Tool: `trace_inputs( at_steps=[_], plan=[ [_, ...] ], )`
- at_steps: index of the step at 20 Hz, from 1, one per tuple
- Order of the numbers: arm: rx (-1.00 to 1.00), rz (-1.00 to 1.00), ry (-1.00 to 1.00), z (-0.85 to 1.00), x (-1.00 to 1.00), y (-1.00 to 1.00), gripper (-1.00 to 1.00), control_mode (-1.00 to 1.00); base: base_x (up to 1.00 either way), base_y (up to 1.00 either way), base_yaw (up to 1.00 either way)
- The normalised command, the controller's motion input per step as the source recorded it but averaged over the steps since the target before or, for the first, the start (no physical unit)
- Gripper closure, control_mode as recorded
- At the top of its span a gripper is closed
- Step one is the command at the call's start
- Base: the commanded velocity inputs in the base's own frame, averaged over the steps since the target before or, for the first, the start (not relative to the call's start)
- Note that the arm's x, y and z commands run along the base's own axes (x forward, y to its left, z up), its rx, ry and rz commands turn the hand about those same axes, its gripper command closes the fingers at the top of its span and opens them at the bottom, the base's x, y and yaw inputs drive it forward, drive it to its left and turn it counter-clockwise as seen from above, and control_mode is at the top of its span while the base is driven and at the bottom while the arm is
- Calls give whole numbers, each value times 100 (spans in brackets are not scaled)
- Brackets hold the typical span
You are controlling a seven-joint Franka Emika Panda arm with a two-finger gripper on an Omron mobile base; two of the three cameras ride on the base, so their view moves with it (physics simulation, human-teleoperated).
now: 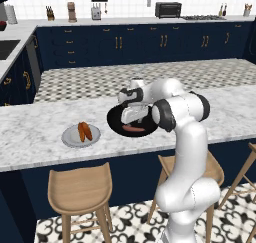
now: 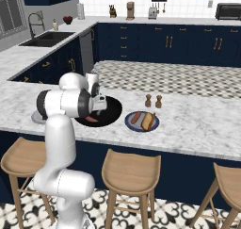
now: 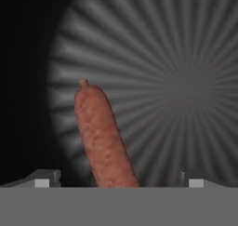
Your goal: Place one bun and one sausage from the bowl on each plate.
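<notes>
In the left base view, the arm's forearm and hand cover much of the black bowl [image 1: 116, 120] at frame centre, so just one sausage [image 1: 132, 129] shows in its lower part and the fingers themselves are hidden. To the lower left, a light grey plate [image 1: 70, 139] lies on the white marble surface [image 1: 30, 132] and carries a bun but no sausage. Wooden stools stand below the surface edge; navy cabinets and a toaster oven line the back wall. In the right base view, the arm hides the bowl's left half [image 2: 113, 111]; a darker plate [image 2: 130, 125] right of it holds a sausage and bun, with two small shakers [image 2: 153, 101] just behind. A second plate peeks out at the arm's left, mostly covered. In the hand view, the fingers [image 3: 119, 182] stand wide apart, only their tips visible at the bottom, with the sausage [image 3: 102, 136] between them, cut off below, lying on the ribbed bowl floor [image 3: 186, 81].
</notes>
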Motion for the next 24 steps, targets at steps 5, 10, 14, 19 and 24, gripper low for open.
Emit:
trace_inputs(
  at_steps=[5, 10, 14, 19, 24],
  plan=[
    [0, 3, 0, -37, 0, 16, -100, -100, 0, 0, 0],
    [0, 3, 0, -38, 0, 14, -100, -100, 0, 0, 0],
    [2, 4, 0, -21, 0, 0, 100, -100, 0, 0, 0],
    [0, 3, -1, -8, 0, 0, 100, -100, 0, 0, 0],
    [-4, -1, 0, 43, 0, 5, 100, -100, 0, 0, 0]
  ],
)
